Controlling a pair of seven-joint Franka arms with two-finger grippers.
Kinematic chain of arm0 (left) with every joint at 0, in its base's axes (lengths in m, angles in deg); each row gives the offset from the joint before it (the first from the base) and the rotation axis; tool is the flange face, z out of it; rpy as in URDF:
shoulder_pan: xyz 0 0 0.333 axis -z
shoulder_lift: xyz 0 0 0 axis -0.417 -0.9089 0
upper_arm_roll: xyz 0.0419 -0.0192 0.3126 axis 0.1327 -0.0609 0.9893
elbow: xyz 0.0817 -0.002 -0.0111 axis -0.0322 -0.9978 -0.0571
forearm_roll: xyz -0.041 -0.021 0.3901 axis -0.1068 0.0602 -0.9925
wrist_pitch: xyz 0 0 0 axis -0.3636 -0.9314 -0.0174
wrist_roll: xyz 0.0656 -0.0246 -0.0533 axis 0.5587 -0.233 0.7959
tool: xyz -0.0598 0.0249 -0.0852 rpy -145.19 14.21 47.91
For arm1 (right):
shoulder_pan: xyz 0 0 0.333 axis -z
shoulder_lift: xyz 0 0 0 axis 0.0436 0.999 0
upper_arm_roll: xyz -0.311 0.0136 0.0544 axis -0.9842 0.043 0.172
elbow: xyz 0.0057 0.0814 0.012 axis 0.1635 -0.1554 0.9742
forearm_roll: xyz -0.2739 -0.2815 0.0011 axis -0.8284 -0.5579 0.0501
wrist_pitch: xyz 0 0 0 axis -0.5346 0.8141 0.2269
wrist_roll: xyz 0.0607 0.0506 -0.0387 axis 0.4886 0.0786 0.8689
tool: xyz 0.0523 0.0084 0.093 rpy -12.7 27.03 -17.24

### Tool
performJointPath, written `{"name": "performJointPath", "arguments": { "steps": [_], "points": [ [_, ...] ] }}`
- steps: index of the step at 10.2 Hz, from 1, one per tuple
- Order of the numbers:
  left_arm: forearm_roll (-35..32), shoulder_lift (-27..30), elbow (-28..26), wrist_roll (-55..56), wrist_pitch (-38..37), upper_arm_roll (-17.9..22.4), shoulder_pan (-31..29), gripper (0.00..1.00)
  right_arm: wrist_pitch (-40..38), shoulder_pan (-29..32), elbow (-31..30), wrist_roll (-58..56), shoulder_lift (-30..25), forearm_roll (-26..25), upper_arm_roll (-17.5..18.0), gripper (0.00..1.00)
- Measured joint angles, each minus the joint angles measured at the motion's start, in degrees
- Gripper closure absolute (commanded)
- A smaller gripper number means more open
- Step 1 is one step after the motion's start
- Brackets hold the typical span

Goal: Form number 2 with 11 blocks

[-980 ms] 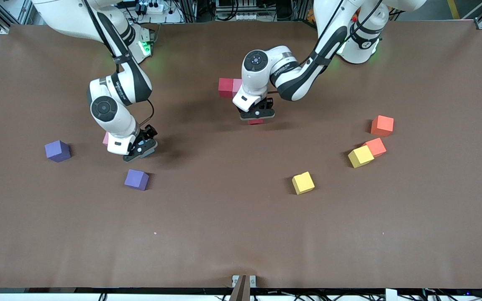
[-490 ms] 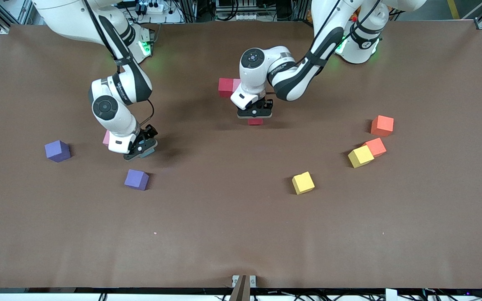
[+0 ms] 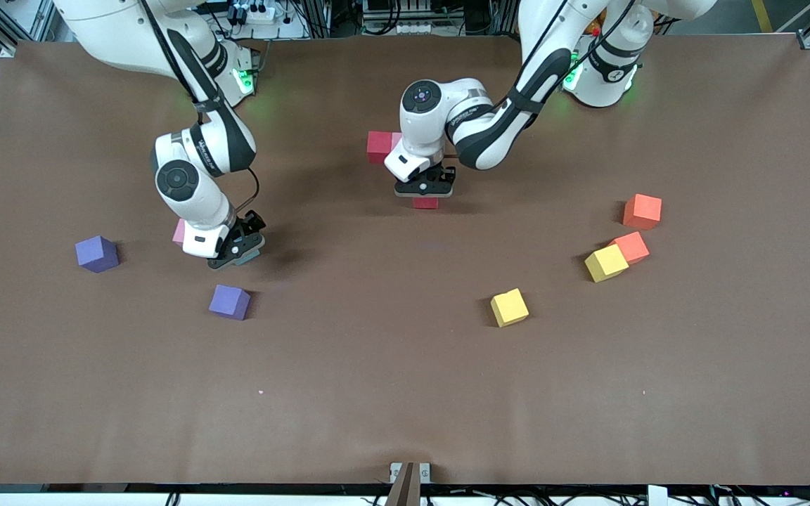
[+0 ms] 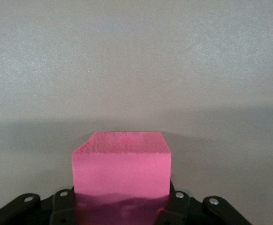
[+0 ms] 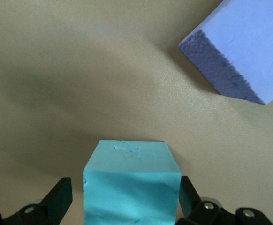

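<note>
Red block (image 3: 425, 202) sits clenched in left claw (image 3: 425, 188); teal block (image 5: 132, 183) between right claw's (image 5: 125, 199) spread fingers.

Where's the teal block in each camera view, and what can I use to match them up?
Front view: teal block on the table under the right gripper, mostly hidden.
Right wrist view: teal block between the gripper's open fingers.
Left wrist view: not in it; only the red block in the left gripper.
Shared landmark: the purple block beside it, nearer the front camera, also in the right wrist view.
</note>
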Motion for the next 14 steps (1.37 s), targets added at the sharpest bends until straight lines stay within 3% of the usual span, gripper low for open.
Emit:
{"name": "performJointPath", "arguments": {
  "steps": [1, 2, 8, 9, 10, 11, 14],
  "points": [
    [0.00, -0.09, 0.00, 0.00, 0.03, -0.04, 0.01, 0.83, 0.07, 0.00, -0.02, 0.00, 0.08, -0.01, 0.00, 0.47],
    [0.00, -0.20, 0.00, 0.00, 0.03, -0.07, 0.02, 0.83, 0.08, 0.00, -0.02, -0.03, 0.09, -0.02, 0.00, 0.58],
    [0.00, -0.61, -0.28, 0.01, 0.13, -1.38, 0.08, 0.82, 0.02, -1.29, 0.48, -0.39, -1.18, -0.09, 1.02, 0.52],
    [0.00, -0.63, -0.50, 0.01, 0.13, -1.53, 0.08, 0.75, -0.05, -2.06, 0.66, -0.39, -1.79, -0.09, 1.12, 0.52],
    [0.00, -0.64, -0.67, 0.01, 0.13, -1.58, 0.08, 0.28, -0.16, -2.52, 0.67, -0.39, -2.34, -0.09, 1.18, 0.52],
    [-0.01, -0.65, -0.78, 0.01, 0.13, -1.58, 0.05, 0.00, -0.18, -2.72, 0.67, -0.39, -2.67, -0.09, 1.24, 0.52],
    [-0.01, -0.57, -0.78, 0.05, 0.13, -1.57, -0.30, 0.00, -0.18, -2.75, 0.72, -0.41, -2.86, -0.10, 1.29, 0.51]
  ]
}}
